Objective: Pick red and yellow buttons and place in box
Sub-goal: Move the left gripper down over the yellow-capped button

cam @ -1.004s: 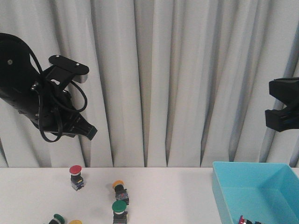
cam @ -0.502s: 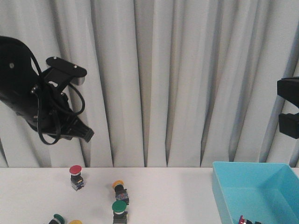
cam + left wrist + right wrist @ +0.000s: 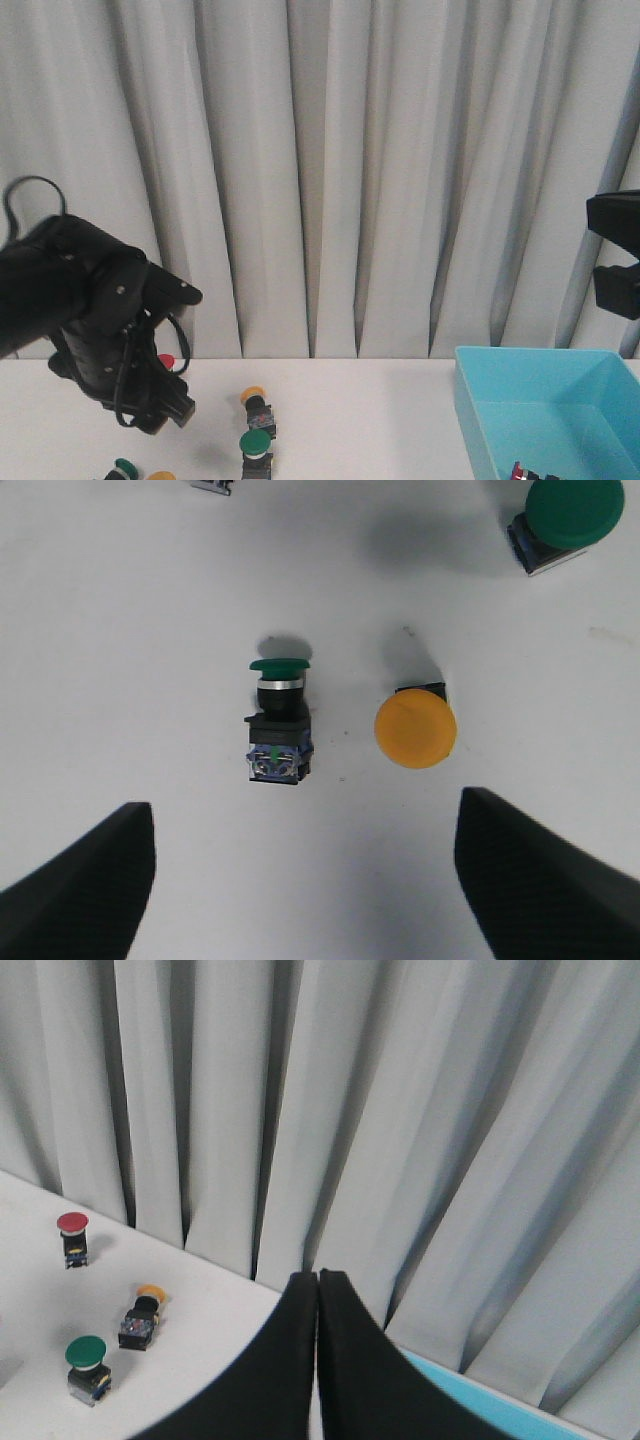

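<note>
Hovering low over the table [image 3: 380,420], the left gripper [image 3: 305,880] has its fingers [image 3: 85,880] spread wide and empty. Between them, farther out, sit a yellow button [image 3: 415,728] standing cap-up and a green button [image 3: 279,720] on its side. A red button [image 3: 73,1236] stands near the curtain [image 3: 400,170]. The right gripper [image 3: 318,1360] is pressed closed, holding nothing, raised above the box [image 3: 560,410], which is at the table's right end

No readable text (anywhere visible)
</note>
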### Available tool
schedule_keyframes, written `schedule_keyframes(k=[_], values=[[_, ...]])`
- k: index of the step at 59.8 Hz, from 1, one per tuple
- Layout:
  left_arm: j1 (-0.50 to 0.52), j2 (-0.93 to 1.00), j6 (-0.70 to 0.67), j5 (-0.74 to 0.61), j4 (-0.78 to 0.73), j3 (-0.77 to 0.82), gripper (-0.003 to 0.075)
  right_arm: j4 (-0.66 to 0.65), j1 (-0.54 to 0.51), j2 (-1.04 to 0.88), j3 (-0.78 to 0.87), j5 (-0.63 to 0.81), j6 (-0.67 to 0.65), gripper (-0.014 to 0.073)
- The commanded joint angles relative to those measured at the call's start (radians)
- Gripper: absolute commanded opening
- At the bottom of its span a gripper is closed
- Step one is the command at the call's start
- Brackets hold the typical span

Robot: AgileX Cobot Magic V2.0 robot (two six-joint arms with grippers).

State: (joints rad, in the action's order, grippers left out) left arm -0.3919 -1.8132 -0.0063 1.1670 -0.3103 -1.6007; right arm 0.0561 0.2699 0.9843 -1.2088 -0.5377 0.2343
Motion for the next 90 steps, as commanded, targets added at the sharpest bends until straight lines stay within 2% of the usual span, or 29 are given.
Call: schedule_keyframes(k=[1,9,32,74,90], values=[[-0.001,0.007,-0.045,-0.034,-0.019,-0.024,0.0592,0.002,0.002,-0.011,-0.031,0.052,-0.001,-0.0008],[-0.001,-0.049,-0.085,-0.035,-0.009,-0.024,0.0578,0.002,0.002,-0.011,-0.031,0.039,-0.001,-0.0008],[-0.001,-0.152,-0.085,-0.05,0.061,-0.024,0.0578,-0.005,0.002,-0.007,-0.03,0.02,-0.001,-0.0008],[0.0,-0.186,-0.085,-0.082,0.059,-0.024,0.0578,-0.005,0.002,-0.007,-0.03,0.017,-0.001,-0.0008],[0.032,-0.186,-0.086,-0.077,0.087,-0.024,0.0578,-0.005,0.002,-0.007,-0.03,0.014,-0.001,-0.0008]])
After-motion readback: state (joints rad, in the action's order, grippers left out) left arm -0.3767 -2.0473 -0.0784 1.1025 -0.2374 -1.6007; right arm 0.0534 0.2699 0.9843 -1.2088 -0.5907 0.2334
